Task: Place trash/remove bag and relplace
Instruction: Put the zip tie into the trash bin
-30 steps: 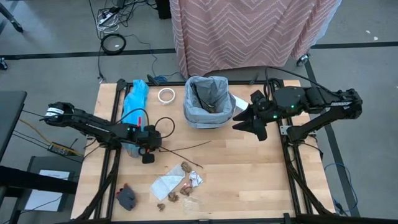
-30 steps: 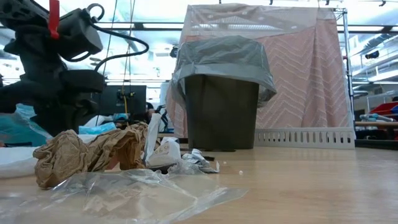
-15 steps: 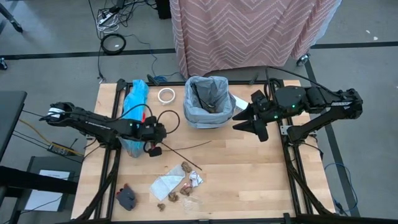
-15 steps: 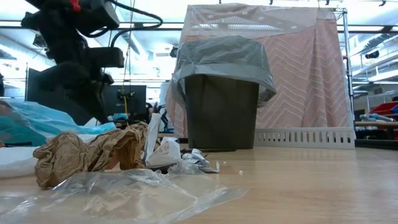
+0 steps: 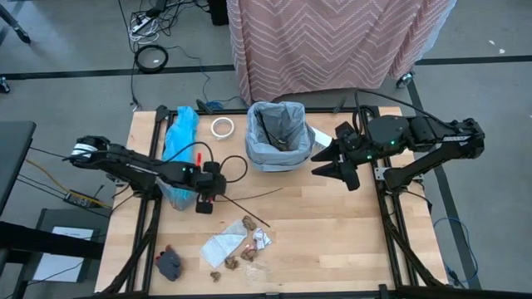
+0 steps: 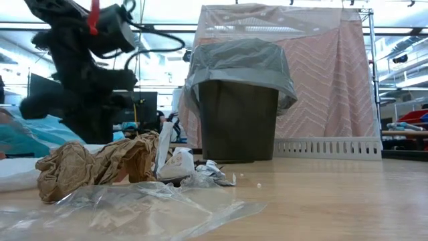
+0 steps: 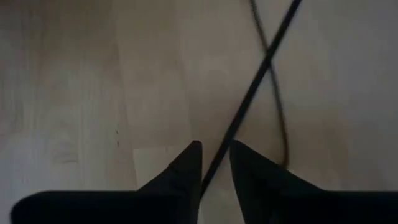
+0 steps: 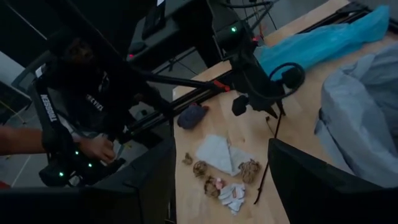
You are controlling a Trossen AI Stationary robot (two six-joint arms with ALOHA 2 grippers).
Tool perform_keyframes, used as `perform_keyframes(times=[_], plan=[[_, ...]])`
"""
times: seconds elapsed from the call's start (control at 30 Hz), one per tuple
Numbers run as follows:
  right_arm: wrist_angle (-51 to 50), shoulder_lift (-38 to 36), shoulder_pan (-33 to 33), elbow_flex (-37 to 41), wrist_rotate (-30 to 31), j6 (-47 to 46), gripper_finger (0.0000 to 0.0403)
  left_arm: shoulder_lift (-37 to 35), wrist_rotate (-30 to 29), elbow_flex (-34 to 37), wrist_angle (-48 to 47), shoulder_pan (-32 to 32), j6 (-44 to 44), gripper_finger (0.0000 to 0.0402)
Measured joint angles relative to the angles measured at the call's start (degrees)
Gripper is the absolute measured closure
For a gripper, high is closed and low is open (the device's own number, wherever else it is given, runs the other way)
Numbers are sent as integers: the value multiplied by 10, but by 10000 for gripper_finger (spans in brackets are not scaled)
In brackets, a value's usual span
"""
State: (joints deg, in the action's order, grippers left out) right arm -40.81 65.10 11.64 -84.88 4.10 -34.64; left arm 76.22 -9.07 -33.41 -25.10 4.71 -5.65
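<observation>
A dark bin lined with the grey bag (image 5: 278, 134) stands at the table's far middle. The folded blue bag (image 5: 179, 133) lies at the far left. Trash lies on the wood: thin dark sticks (image 5: 249, 196), brown paper wads (image 5: 249, 224) and white paper (image 5: 220, 247). My left gripper (image 7: 216, 149) points down at the table, open, with one dark stick (image 7: 249, 93) running between its fingertips. My right gripper (image 5: 341, 170) hangs open in the air to the right of the bin, holding nothing. My left gripper comes from above with a finger (image 7: 189, 165) on each side of the stick's far-left end (image 7: 208, 174). The stick lies flat on the table and runs along between the fingers. Whether a finger touches it, I cannot tell.
A white tape ring (image 5: 221, 126) lies left of the bin and a white box (image 5: 321, 137) to its right. A dark grey lump (image 5: 169, 264) sits at the near left corner. Clear plastic film (image 6: 134, 207) lies near the front edge. A person's hand (image 8: 93, 148) shows beyond the table.
My left gripper has moved toward the table's right edge, to the left end of the stick, and has rolled a little. The stick and the other trash lie where they were.
</observation>
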Motion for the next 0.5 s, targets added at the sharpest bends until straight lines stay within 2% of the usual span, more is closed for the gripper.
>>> perform_keyframes(times=[0.17,0.3,0.4,0.5], plan=[[0,0,0,0,-6,-2,162,41,23,-2,16,-15,-15,281],[4,0,0,0,-15,-15,165,69,45,-6,15,-25,-53,281],[7,0,0,0,-21,-17,170,76,57,-7,11,-25,-79,311],[11,0,0,0,-24,-18,173,76,60,-7,5,-24,-89,373]])
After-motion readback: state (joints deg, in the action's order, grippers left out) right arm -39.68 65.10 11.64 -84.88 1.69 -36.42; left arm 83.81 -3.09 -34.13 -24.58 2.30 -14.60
